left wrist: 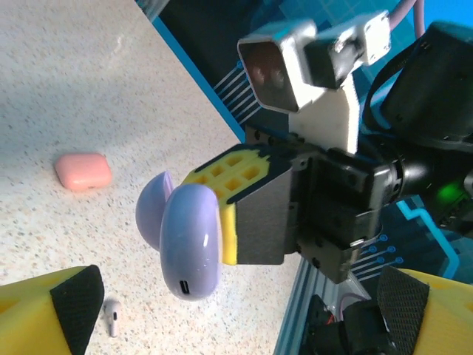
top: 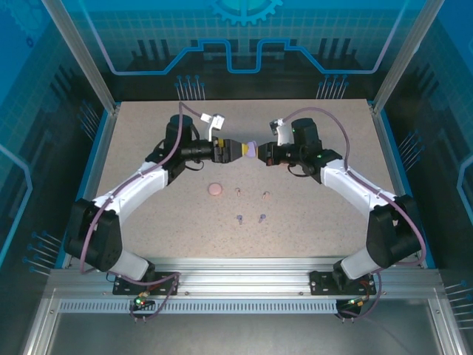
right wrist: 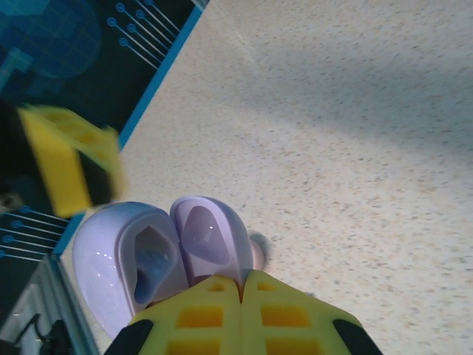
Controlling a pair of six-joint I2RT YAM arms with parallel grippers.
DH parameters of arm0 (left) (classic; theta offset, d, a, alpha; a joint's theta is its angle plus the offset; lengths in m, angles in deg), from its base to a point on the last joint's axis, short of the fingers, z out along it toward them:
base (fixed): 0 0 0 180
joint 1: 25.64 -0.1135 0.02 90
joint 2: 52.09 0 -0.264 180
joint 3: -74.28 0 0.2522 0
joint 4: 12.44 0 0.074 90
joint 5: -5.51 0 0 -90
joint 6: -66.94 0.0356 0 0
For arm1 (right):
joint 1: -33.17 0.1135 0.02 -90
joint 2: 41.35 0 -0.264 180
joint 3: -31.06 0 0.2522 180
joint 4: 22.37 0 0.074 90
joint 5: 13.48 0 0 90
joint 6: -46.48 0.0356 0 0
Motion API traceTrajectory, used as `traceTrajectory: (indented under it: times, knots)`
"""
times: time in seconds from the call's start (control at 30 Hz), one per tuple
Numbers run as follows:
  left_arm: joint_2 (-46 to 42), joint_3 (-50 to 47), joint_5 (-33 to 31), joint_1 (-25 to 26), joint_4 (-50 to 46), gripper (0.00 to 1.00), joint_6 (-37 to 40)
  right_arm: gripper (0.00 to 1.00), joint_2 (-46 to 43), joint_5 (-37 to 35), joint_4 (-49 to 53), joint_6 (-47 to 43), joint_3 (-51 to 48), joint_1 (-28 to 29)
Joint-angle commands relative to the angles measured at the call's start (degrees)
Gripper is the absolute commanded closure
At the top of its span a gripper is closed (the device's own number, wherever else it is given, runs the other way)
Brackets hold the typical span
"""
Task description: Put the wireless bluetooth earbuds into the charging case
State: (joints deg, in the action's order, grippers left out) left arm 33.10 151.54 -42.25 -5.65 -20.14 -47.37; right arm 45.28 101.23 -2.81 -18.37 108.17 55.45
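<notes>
- The surface (top: 295, 237) is a pale speckled board with a blue rim, and most of it is bare
- Blue see-through panels (top: 244, 37) printed with circuit lines wall it in, held by slanting aluminium posts (top: 77, 52); a slotted aluminium rail (top: 236, 285) runs along the near edge, where both arms are bolted
- From above, the two arms reach in and meet nose to nose over the far middle of the surface
- The left end effector (top: 233, 150) is spread wide and grips nothing; the left wrist camera shows its yellow fingers (left wrist: 74, 310) at the bottom corners, well apart
- The right end effector (top: 258, 151) is closed, pinching the purple charging case (top: 251, 150) by one edge and holding it in the air between the two arms
- On the surface nearer the arms lie a pink charging case (top: 215, 189), shut, then two pinkish earbuds (top: 238, 191) (top: 266, 194) side by side, then two purple earbuds (top: 240, 218) (top: 261, 217) closer in; all are apart from each other
- The left wrist camera shows the purple case from outside, its lid swung open and a small port in its shell, with the pink case and one pale earbud (left wrist: 111, 318) on the surface beyond
- The right wrist camera looks into the open purple case, both halves and their moulded hollows facing it, just above its own closed fingers (right wrist: 295, 314)
- That same view catches one blurred yellow finger (right wrist: 70, 159) of the left end effector, beside the case but clear of it
</notes>
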Motion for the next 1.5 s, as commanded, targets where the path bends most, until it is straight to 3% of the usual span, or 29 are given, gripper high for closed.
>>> traceTrajectory:
  times: [0.0, 0.3, 0.5, 0.7, 1.07, 1.47]
  knots:
    - [-0.9, 6.1, 0.1, -1.3, -14.5, 0.01, 9.1, 1.00, 1.0, 0.0, 5.0, -8.0, 3.2, -1.9]
    - [12.3, 24.5, 3.8, -2.0, -45.2, 0.02, 28.3, 1.00, 2.7, 1.7, 14.0, -26.2, 9.1, -1.9]
    - [21.7, 34.4, 7.3, -2.0, -55.1, 0.21, 34.6, 1.00, 5.3, 4.0, 17.2, -29.9, 11.3, -2.5]
    - [26.0, 38.7, 10.8, -1.9, -57.0, 0.39, 36.1, 1.00, 7.7, 5.4, 17.8, -29.8, 13.1, -2.6]
    - [27.9, 37.4, 16.1, -1.8, -53.1, 0.43, 34.9, 1.00, 8.5, 6.6, 17.4, -28.4, 14.5, -2.6]
    - [28.0, 35.5, 18.6, -1.2, -47.8, 0.54, 32.4, 1.00, 10.0, 7.0, 15.3, -26.0, 15.0, -2.6]
